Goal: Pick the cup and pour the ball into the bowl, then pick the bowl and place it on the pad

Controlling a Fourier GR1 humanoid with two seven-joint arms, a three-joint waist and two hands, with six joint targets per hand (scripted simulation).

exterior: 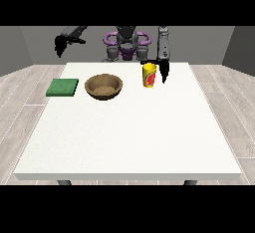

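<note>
One hand (pixel 164 71) hangs just beside the yellow cup (pixel 149 75).

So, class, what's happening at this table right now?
A robot stands behind the white table. The hand at the view's right hangs down right beside the yellow cup; whether it touches it is unclear. The wooden bowl and green pad lie untouched, and the hand at the view's left is raised off the table.

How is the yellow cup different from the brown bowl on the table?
The cup is yellow with a red mark, tall and narrow; the bowl is plain brown, wide and low. The cup stands right beside the hand at the view's right; the bowl has no hand near it. Both sit upright on the white table.
</note>
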